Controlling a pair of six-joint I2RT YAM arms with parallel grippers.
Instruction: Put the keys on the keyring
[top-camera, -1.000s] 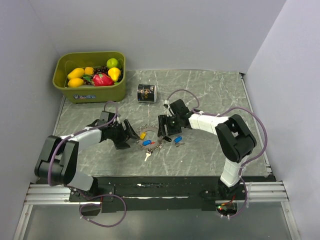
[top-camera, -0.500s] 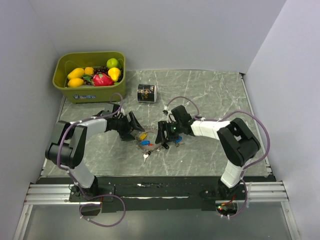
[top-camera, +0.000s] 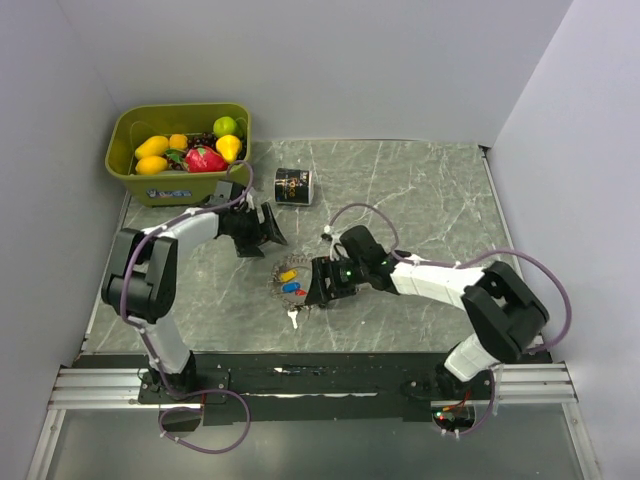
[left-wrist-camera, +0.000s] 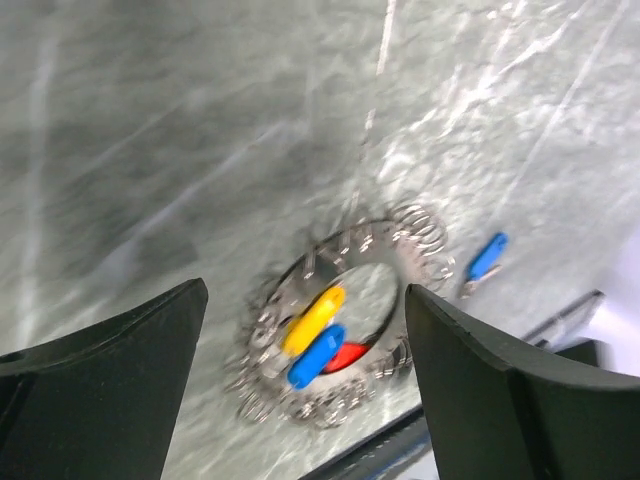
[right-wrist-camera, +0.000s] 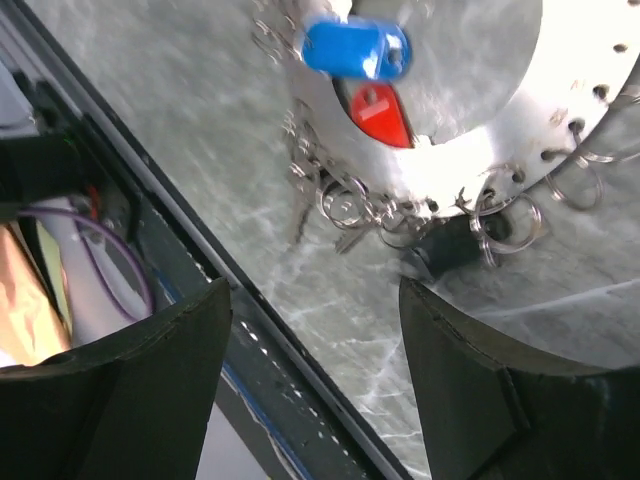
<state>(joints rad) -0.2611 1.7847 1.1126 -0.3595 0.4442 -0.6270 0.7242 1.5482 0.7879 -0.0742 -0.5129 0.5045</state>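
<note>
The keyring (top-camera: 276, 284) lies flat on the marble table, fringed with small silver rings and keys. Three keys with yellow (top-camera: 288, 274), blue (top-camera: 293, 288) and red (top-camera: 302, 281) heads rest inside it. My left gripper (top-camera: 264, 231) hangs open behind and to the left of the ring, apart from it; its wrist view looks down on the keyring (left-wrist-camera: 400, 225). My right gripper (top-camera: 318, 284) is open and low at the ring's right edge, with bare table between its fingertips (right-wrist-camera: 470, 340). A loose blue key (left-wrist-camera: 485, 258) lies beside the ring. One silver key (top-camera: 294, 318) lies in front of it.
A green bin (top-camera: 190, 186) of toy fruit stands at the back left. A small black can (top-camera: 293, 186) sits just behind my left gripper. The table's black front rail (right-wrist-camera: 250, 360) runs close under my right gripper.
My left gripper has drawn back from the ring toward the can, its jaws still wide. My right gripper has slid left and nearer, up to the ring's right edge.
</note>
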